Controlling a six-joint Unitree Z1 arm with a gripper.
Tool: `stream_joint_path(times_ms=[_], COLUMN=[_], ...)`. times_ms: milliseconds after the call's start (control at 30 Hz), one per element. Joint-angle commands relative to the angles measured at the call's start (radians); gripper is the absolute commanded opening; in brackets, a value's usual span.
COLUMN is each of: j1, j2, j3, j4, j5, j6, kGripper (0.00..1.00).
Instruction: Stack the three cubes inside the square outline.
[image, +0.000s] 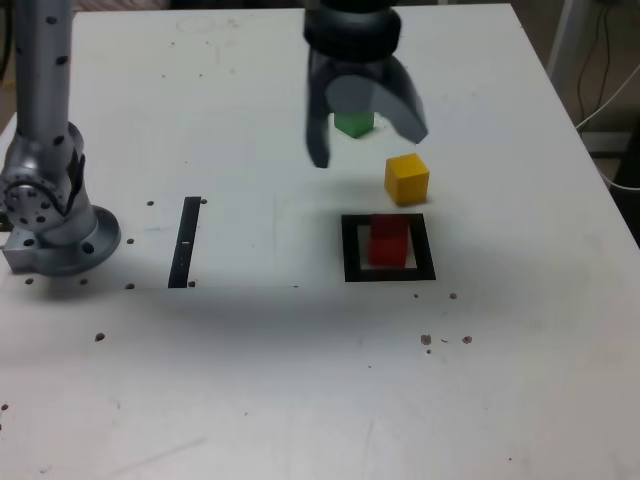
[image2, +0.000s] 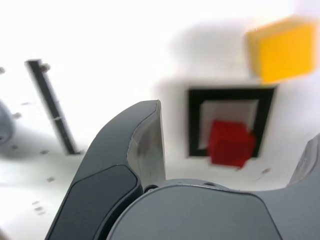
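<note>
Tool (image: 366, 140) spread wide (nothing held) above table near square outline; red cube (image: 388, 241) inside square outline (image: 389, 274)

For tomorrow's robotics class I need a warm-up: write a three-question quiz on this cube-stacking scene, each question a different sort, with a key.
1. True or false: the small red solid cube sits inside the thick black square outline.
2. Which cube is partly hidden behind the dark grey end effector in the exterior view? A) the small yellow solid cube B) the small green solid cube
3. Fill in: the end effector is ____ and holds nothing.

Key: 1 true; 2 B; 3 open.
</note>
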Motion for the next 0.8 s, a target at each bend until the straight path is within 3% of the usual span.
stream_joint_path(times_ms=[0, 433, 767], j1=[0.020, 0.056, 0.056], j2=[0.038, 0.170, 0.207], j3=[-0.009, -0.051, -0.057], j4=[-0.027, -0.130, -0.137], j5=[-0.005, -0.015, 0.024], j6=[-0.004, -0.053, -0.085], kGripper=[0.99, 0.99, 0.88])
